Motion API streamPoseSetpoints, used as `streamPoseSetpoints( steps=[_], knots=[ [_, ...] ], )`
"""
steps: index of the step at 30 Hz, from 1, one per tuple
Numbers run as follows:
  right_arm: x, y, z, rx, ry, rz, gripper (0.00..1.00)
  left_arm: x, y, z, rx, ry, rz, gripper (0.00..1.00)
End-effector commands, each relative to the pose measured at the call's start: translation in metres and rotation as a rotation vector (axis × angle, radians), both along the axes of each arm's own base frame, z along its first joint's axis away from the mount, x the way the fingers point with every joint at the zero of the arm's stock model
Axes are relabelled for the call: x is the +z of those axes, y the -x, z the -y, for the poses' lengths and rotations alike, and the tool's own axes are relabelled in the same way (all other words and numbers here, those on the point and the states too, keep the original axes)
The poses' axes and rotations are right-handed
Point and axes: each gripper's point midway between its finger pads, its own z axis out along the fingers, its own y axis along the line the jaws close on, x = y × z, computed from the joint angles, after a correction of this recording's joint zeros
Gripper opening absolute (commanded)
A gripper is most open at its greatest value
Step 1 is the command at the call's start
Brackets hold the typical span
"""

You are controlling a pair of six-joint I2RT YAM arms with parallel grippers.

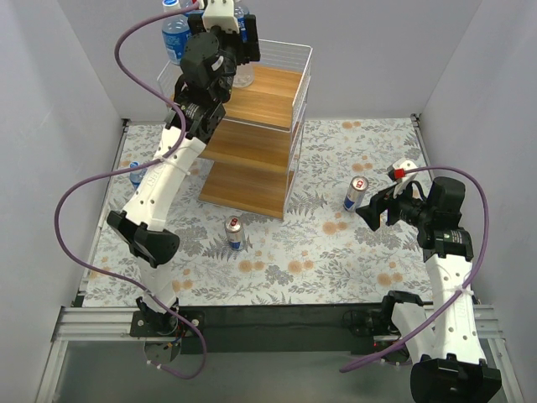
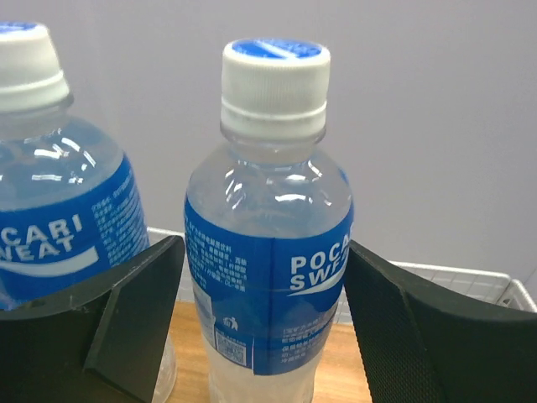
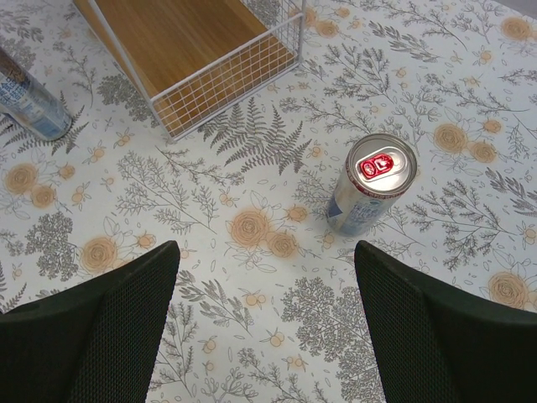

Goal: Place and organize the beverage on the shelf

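The shelf (image 1: 273,59) stands at the table's back left. My left gripper (image 1: 235,40) is at its top tier, opening around an upright bottle (image 2: 267,252) with a blue label. Its fingers (image 2: 134,311) are on both sides and the bottle's base rests on the top board (image 1: 268,88). A second bottle (image 2: 50,210) stands just to the left on the same tier (image 1: 176,35). A third bottle (image 1: 136,175) stands on the table left of the shelf, partly hidden by my left arm. My right gripper (image 1: 367,211) hangs open and empty above the table (image 3: 264,277). A slim can (image 3: 373,185) stands just ahead of its right finger.
A second can (image 1: 235,233) stands on the flowered cloth in front of the shelf and also shows in the right wrist view (image 3: 29,105). The shelf's bottom tier corner (image 3: 210,75) shows there too. White walls close in the table on three sides.
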Motion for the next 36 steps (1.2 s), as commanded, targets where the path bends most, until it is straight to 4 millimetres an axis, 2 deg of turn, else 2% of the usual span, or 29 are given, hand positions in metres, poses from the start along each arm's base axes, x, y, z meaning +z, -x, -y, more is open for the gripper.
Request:
streamPoseSetpoints(
  steps=[1,8,16,22,26,28,29,31,32,34,36],
  knots=[
    [0.006,-0.004,-0.002,0.007,-0.01,0.029,0.9,0.056,0.028,-0.018,-0.003,0.075,0.127,0.73],
    [0.005,-0.003,-0.002,0.007,-0.009,0.03,0.9,0.07,0.039,-0.017,-0.047,0.102,0.157,0.76],
    [0.007,-0.002,-0.005,0.027,-0.017,0.036,0.9,0.096,0.065,-0.022,-0.098,0.123,0.215,0.78],
    [0.01,-0.001,-0.007,0.047,-0.018,0.046,0.91,0.114,0.09,-0.02,-0.181,0.157,0.254,0.79],
    [0.015,0.004,-0.014,0.109,-0.018,0.075,0.91,0.128,0.107,-0.027,-0.198,0.168,0.285,0.79],
    [0.016,0.01,-0.019,0.165,-0.014,0.087,0.92,0.137,0.122,-0.033,-0.215,0.175,0.305,0.79],
    [0.015,0.012,-0.021,0.185,-0.014,0.087,0.92,0.134,0.124,-0.032,-0.223,0.17,0.298,0.79],
    [0.015,0.018,-0.026,0.233,-0.018,0.089,0.92,0.141,0.14,-0.039,-0.236,0.172,0.312,0.79],
    [0.013,0.018,-0.026,0.251,-0.007,0.097,0.92,0.136,0.14,-0.039,-0.241,0.163,0.296,0.8],
    [0.012,0.025,-0.031,0.302,-0.017,0.092,0.92,0.14,0.158,-0.044,-0.264,0.158,0.299,0.8],
    [0.011,0.028,-0.034,0.35,-0.003,0.122,0.92,0.131,0.162,-0.044,-0.277,0.141,0.273,0.8]
  ],
)
